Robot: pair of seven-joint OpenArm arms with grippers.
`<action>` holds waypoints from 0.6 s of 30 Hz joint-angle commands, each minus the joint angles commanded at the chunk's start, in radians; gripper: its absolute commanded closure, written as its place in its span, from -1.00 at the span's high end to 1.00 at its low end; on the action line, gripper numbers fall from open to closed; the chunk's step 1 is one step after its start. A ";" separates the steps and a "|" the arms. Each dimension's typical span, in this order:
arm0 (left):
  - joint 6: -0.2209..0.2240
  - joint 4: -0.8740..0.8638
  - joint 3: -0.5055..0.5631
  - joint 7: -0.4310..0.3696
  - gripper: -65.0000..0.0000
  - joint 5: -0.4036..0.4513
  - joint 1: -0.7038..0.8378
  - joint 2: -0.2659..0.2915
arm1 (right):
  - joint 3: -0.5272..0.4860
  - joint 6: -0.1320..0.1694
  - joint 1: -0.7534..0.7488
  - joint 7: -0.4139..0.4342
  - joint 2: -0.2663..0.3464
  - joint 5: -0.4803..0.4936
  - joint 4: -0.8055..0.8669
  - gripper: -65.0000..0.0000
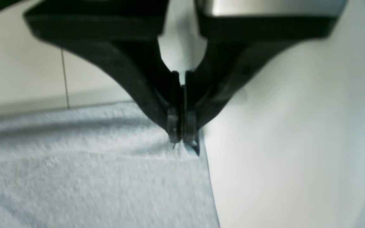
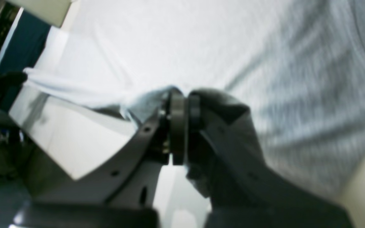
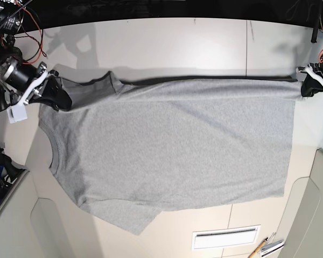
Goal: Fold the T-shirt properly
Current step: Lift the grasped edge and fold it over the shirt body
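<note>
The light grey T-shirt (image 3: 172,145) lies spread across the white table, neck opening to the left and hem to the right, with no lettering showing. Its far edge is pulled taut between both grippers and casts a shadow behind it. My right gripper (image 3: 58,98) is shut on the far shoulder by the sleeve, and in the right wrist view the gripper (image 2: 182,95) has grey T-shirt fabric (image 2: 296,95) bunched in its jaws. At the far hem corner my left gripper (image 3: 302,88) is shut on the cloth. In the left wrist view that gripper (image 1: 181,139) pinches the T-shirt (image 1: 90,177) at its edge.
The near sleeve (image 3: 134,217) droops toward the table's front edge. A white slotted plate (image 3: 224,237) and a pencil with small tools (image 3: 265,247) lie at the front right. Wires and electronics (image 3: 11,21) crowd the back left corner. A table seam (image 3: 246,48) runs at the back.
</note>
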 joint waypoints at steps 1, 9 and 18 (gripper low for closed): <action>0.000 -0.013 0.006 -0.010 -1.00 0.019 -0.025 0.000 | -0.024 -0.002 0.033 0.006 0.000 -0.018 -0.032 -1.00; 0.000 -0.221 0.034 -0.051 -1.00 0.005 -0.205 0.000 | -0.126 -0.003 0.286 0.075 -0.001 -0.108 -0.288 -1.00; 0.000 -0.364 0.179 -0.152 -0.48 0.110 -0.330 0.003 | -0.130 -0.016 0.346 0.109 -0.001 -0.193 -0.406 -0.13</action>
